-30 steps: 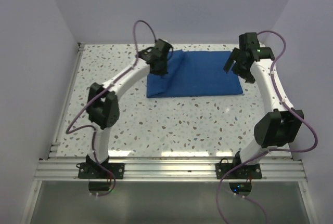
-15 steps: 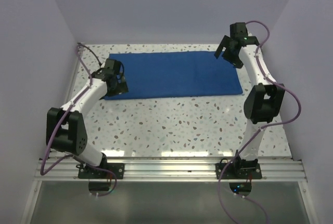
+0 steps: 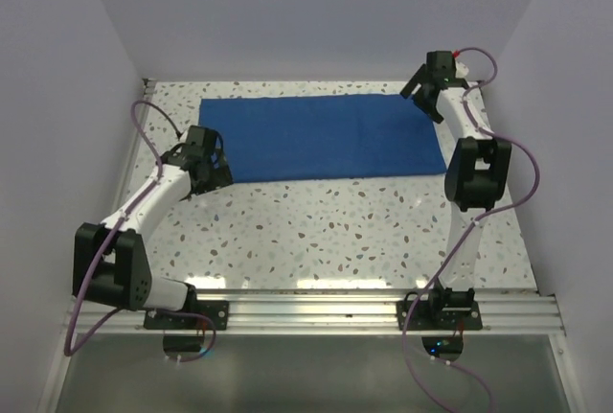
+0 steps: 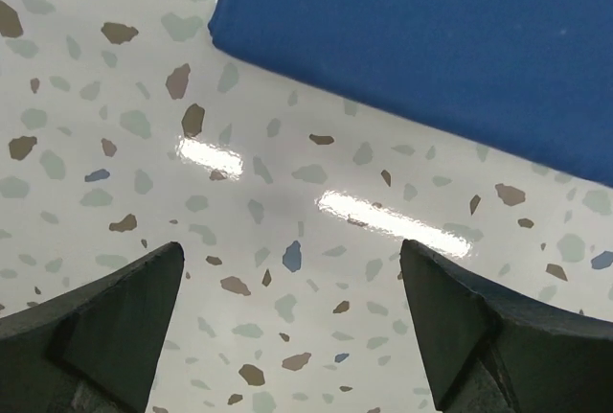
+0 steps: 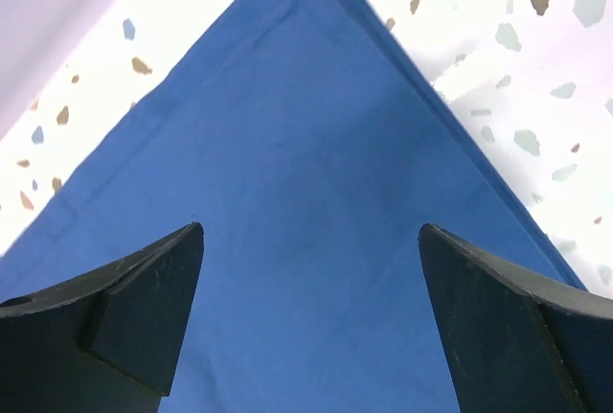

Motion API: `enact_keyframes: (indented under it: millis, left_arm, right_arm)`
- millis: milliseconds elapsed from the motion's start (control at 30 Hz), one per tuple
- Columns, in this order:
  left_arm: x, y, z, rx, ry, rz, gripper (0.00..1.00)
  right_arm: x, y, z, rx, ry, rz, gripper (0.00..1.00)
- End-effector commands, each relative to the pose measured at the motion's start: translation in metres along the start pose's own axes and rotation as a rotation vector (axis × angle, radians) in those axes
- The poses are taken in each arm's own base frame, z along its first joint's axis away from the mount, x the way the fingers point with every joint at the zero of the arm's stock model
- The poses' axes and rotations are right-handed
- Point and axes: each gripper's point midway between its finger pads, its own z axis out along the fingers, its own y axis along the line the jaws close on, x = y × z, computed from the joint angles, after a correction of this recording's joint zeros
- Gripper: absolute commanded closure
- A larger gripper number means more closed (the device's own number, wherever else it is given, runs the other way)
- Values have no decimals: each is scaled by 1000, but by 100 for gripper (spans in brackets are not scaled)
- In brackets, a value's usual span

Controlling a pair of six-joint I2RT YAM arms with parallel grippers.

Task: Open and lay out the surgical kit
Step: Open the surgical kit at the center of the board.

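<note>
Blue cloth (image 3: 321, 137) lies flat across the upper middle of the table (image 3: 316, 231). Apart and empty, the left fingers (image 4: 105, 322) hang beside its lower-left corner, the right fingers (image 5: 124, 308) over its upper-right corner — pinching all stacked layers there could drag the whole cloth.

Left hand (image 3: 214, 171) now off cloth (image 3: 316, 137)

Pairing white tubular links (image 3: 148, 193) with black joint housings (image 3: 110, 269), trailing looping purple cables (image 3: 536, 175), showing matte black wedge-shaped fingers (image 4: 96, 327), anchoring to black base plates (image 3: 187, 317).
</note>
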Motion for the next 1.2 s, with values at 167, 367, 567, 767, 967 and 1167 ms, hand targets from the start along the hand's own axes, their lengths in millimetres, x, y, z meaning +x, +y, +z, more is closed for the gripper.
enact_keyframes:
  millis: [167,367,567,767,967,1167]
  left_arm:
    - [-5,-22,40,10,-28,-160,3]
    - [-11,-34,73,-10,-42,-301,2]
    - [-3,-38,112,-40,9,-343,27]
    - [-17,-34,139,-47,26,-356,100]
    - [-37,6,137,-106,8,-363,100]
    - [-54,43,136,-157,5,-374,100]
  right_arm:
    - [-26,8,36,-103,-72,177,2]
    - [-30,6,21,-118,-76,132,2]
    - [-33,4,2,-161,-85,134,2]
    - [-31,5,4,-166,-68,126,2]
    - [-31,3,26,-132,-72,106,2]
    - [-39,-21,48,12,-104,39,2]
